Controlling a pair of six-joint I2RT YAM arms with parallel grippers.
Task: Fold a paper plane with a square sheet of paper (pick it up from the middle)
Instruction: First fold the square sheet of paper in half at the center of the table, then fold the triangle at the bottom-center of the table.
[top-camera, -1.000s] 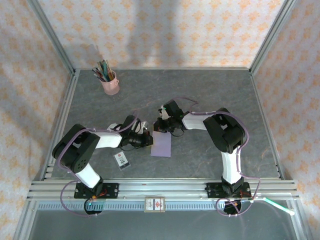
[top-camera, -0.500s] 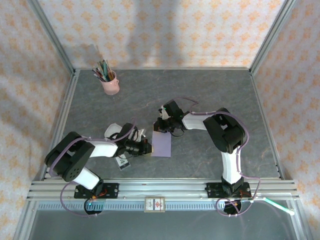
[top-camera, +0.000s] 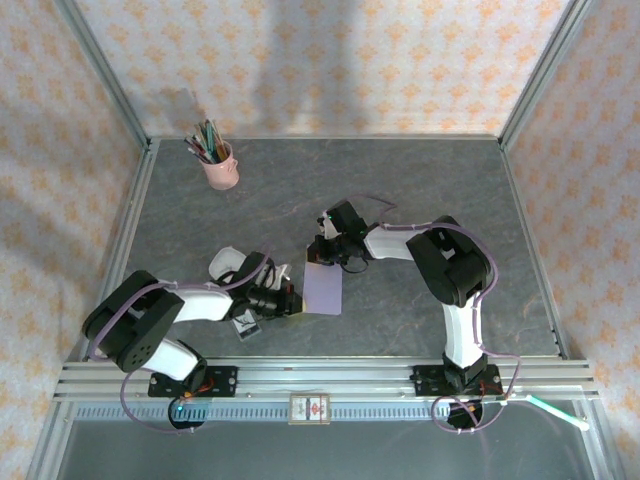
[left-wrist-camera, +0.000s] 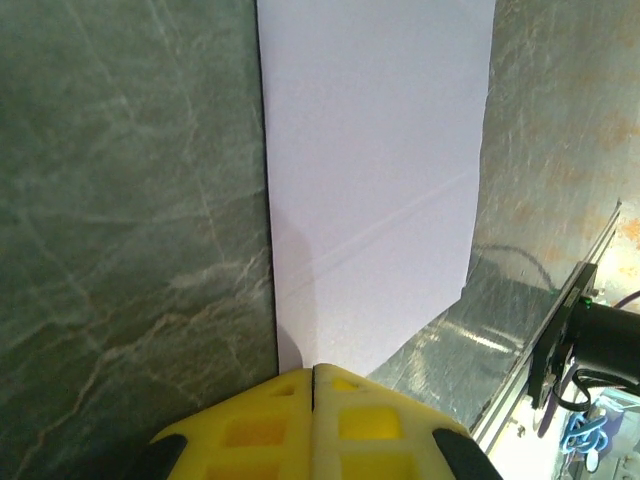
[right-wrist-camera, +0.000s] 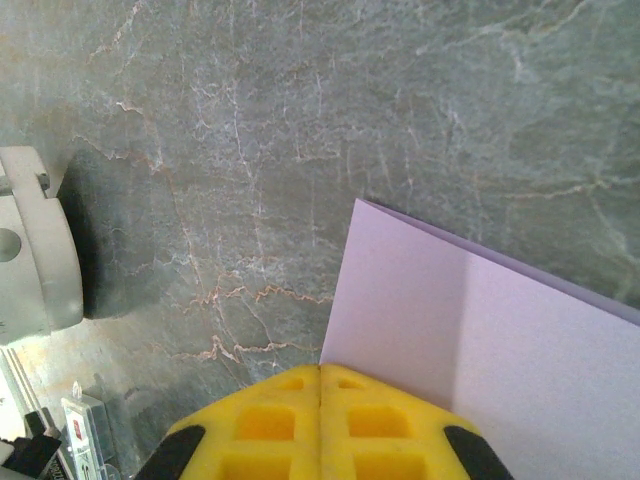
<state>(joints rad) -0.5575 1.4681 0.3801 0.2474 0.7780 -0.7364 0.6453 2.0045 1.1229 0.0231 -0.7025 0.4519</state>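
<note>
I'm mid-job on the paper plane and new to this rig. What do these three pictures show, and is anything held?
Two robot arms are bolted at the near edge of a grey table. The overhead picture looks down from behind them: the left gripper and right gripper meet at the lavender sheet of paper, which lies flat. The other two pictures come from a camera on each wrist; the yellow blocks are that arm's own fingers, pressed shut, tips at the sheet's edge. Neither seems to pinch it. Also on the table: a pink cup of pens and a small white card beside the left arm.
</note>
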